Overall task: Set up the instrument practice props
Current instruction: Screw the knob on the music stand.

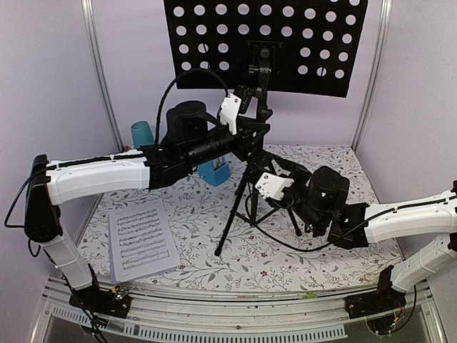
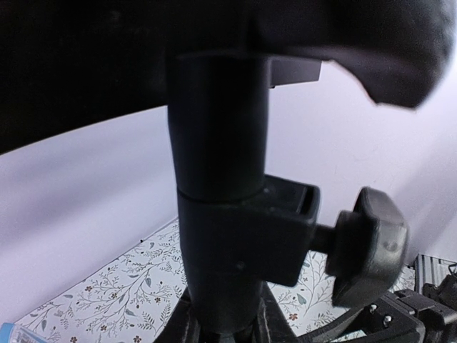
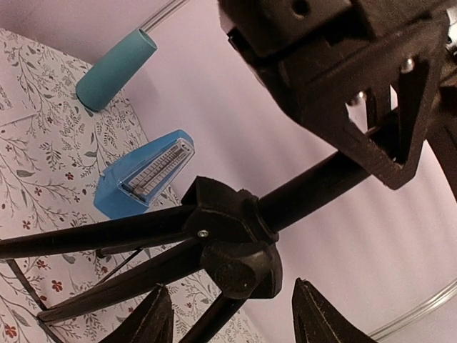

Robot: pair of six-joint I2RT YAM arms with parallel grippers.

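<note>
A black tripod music stand (image 1: 265,53) stands upright mid-table, its perforated tray high above both grippers. The left gripper (image 1: 251,134) reaches in from the side, and its jaws look narrowly closed on the stand's round pole (image 2: 218,143), just below the clamp collar whose knob (image 2: 368,246) juts out above them. The right gripper (image 3: 232,318) sits lower with its jaws parted and empty, and the tripod hub (image 3: 239,246) where the legs meet lies just ahead of the gap. Beyond those open jaws are a small blue metronome (image 3: 146,179) and, farther off, a teal cup (image 3: 118,68). A sheet-music page (image 1: 141,239) lies flat on the floral cloth, well off to the left of both grippers. The stand is probably stiff but top-heavy, and its smooth tubing could twist in a grip, so the collar or hub looks like the surest hold. The page looks thin and floppy, probably best lifted by an edge.
</note>
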